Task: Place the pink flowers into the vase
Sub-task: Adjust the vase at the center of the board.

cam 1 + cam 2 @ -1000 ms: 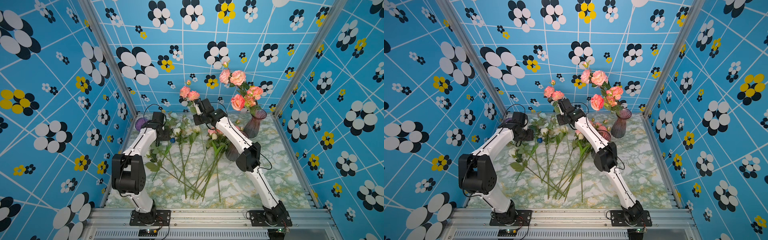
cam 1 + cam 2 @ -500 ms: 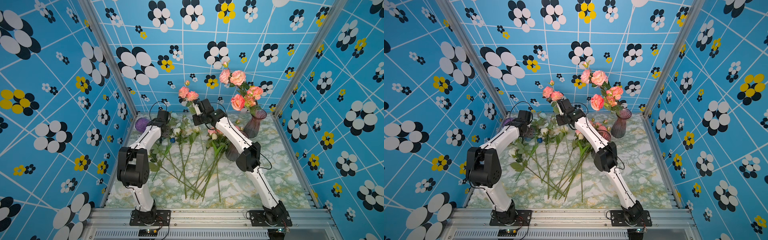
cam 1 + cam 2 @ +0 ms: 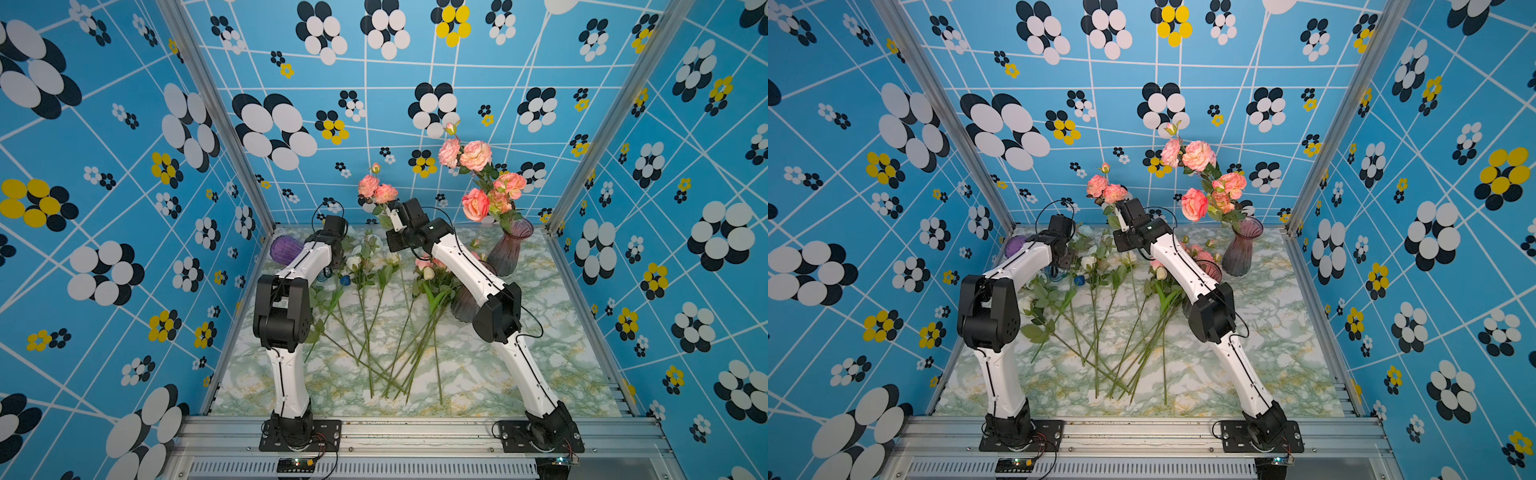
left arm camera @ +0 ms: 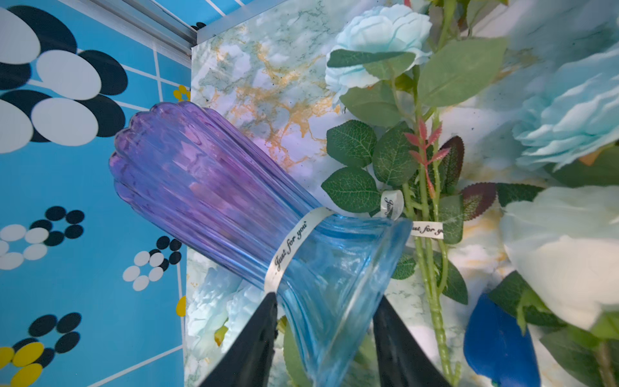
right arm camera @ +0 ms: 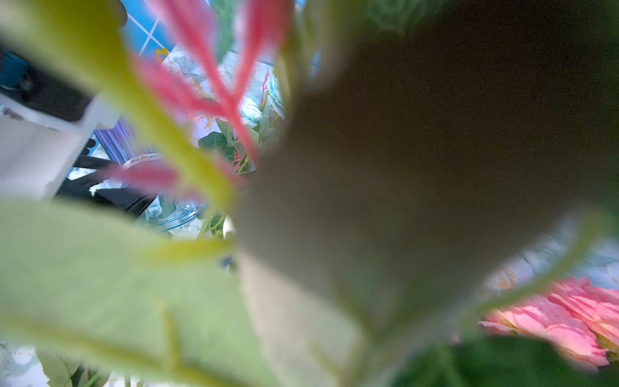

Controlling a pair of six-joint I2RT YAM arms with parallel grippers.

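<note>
Marble-patterned worktop [image 3: 540, 374], strewn with long-stemmed artificial flowers.

Left arm [image 3: 286, 311]: swung to the right and toward the back within the last second, elbow now drawn up, forearm stretched out to a purple-and-blue vase [image 4: 217, 201].

Right arm [image 3: 465, 266]: pose all but unchanged over the same interval.

Smoky mauve vase [image 3: 510, 251]: upright, well apart from the right fingers [image 3: 394, 217] on their right-hand side, already carrying a pink bouquet [image 3: 475, 154].

Purple-and-blue vase: tilted, its blue flared end between the left fingers [image 4: 251, 345], narrowed from a wider stance and still closing on the glass from both sides.

Right fingers: clamped together on one pink-flowered stem [image 3: 376, 192], blooms standing just above them, clear of the worktop and of both vases.

Loose pink flowers [image 3: 424, 262]: lying near and below the right fingers, toward that arm's base, beside white-flowered stems [image 3: 354, 262].

Judged meaning of the change: second vase being secured, probably for righting or steadying. Held stem not yet delivered, and loose pink flowers yet to be collected.
</note>
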